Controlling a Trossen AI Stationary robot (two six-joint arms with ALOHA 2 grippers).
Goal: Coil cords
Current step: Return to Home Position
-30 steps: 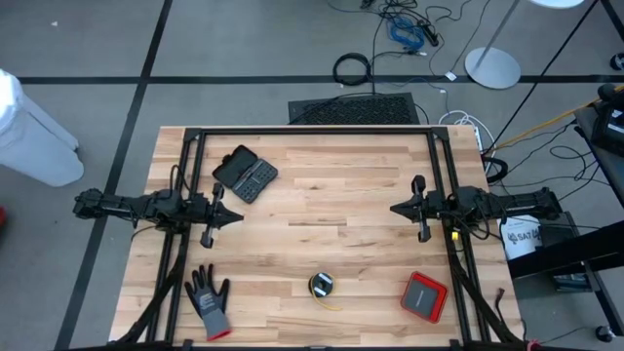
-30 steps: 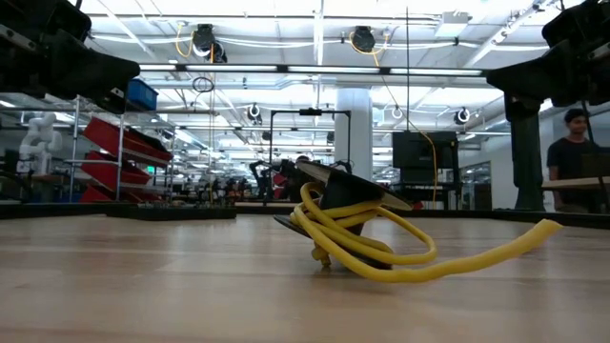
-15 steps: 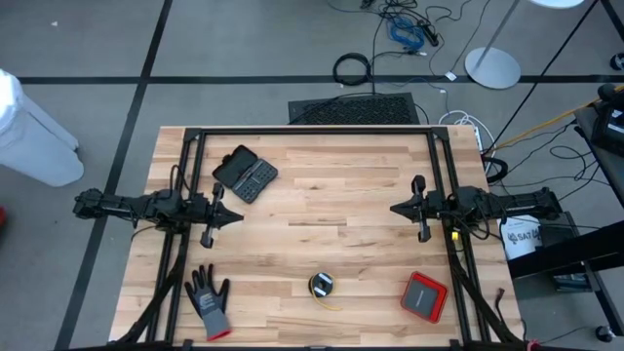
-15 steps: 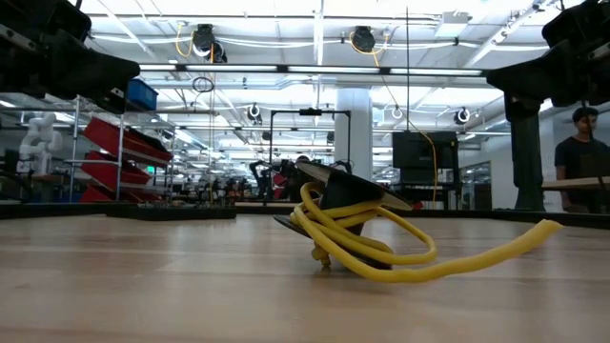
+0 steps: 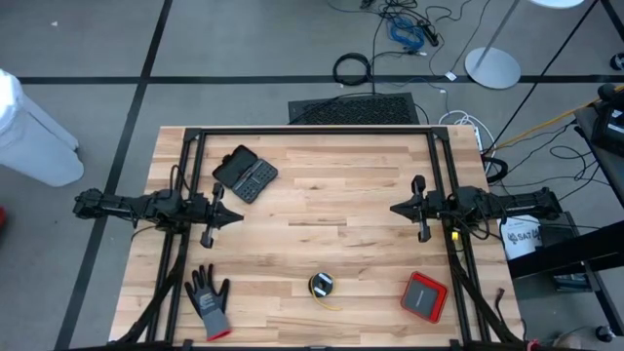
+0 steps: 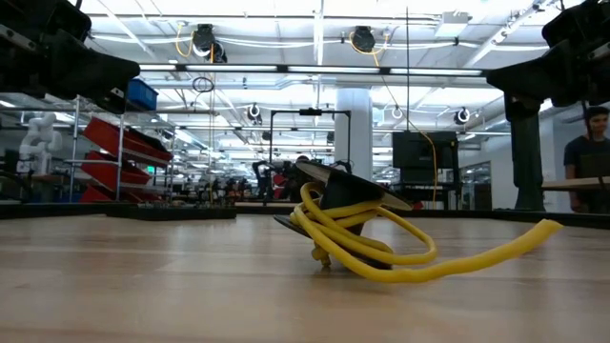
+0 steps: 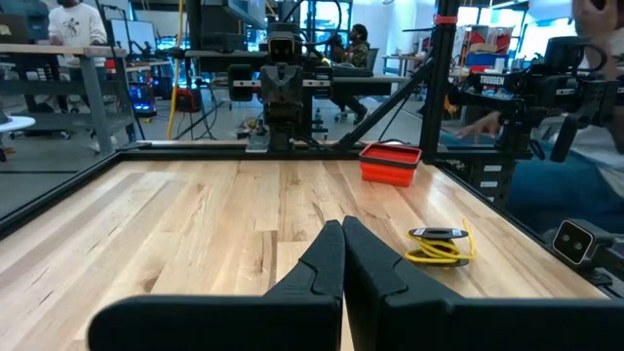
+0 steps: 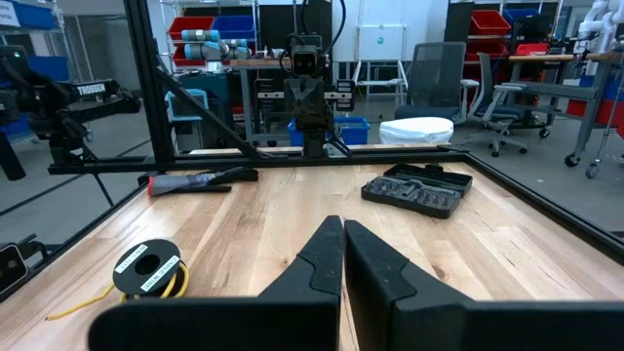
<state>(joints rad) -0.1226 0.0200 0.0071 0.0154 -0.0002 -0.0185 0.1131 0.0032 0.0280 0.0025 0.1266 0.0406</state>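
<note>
A thin yellow cord [image 5: 322, 285] lies wound in a small ring on the table near its front edge, with a small black round part on top. In the low view the cord [image 6: 367, 238] rests on its loops, one loose end trailing toward the right. The left wrist view shows the cord [image 7: 441, 246], and the right wrist view shows the cord [image 8: 148, 269] too. My left gripper [image 5: 237, 218] hangs shut above the table's left side. My right gripper [image 5: 395, 209] hangs shut above the right side. Both point level toward the table's middle and hold nothing.
A grey glove [image 5: 209, 298] lies at the near left. A red flat box [image 5: 425, 295] sits at the near right. A dark tool case [image 5: 245, 174] lies at the far left. A black frame [image 5: 312, 130] rims the table. A person [image 6: 588, 157] stands in the room beyond.
</note>
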